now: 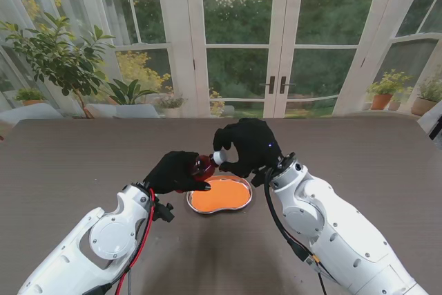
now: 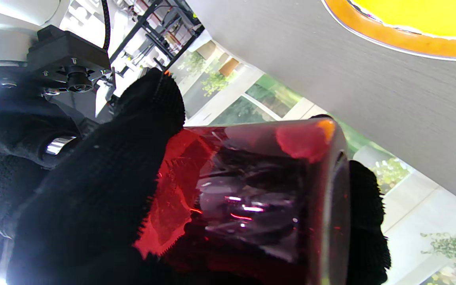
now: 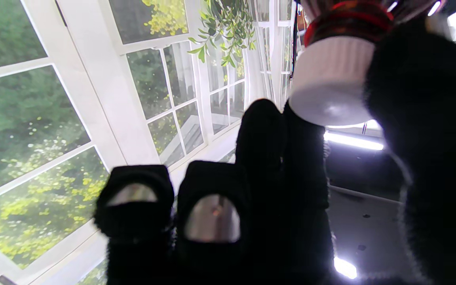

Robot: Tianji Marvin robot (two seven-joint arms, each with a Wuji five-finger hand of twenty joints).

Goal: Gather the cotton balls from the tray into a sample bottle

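Just beyond the tray (image 1: 195, 204), we hold the sample bottle (image 1: 202, 166) in the left robot hand (image 1: 176, 172); the right robot hand (image 1: 247, 146) grips its white cap (image 1: 219, 157). No cotton balls visible; collection status unclear.

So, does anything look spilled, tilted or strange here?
Nothing spilled. The dark red glass bottle, gripped in the left hand, lies tilted sideways above the table, with the right hand on its white ribbed cap. The orange kidney-shaped tray shows no cotton balls.

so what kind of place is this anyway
Probably a sunroom or conservatory serving as a robot workspace: white glazed doors facing a garden, potted plants along the windows, and a long dark table.
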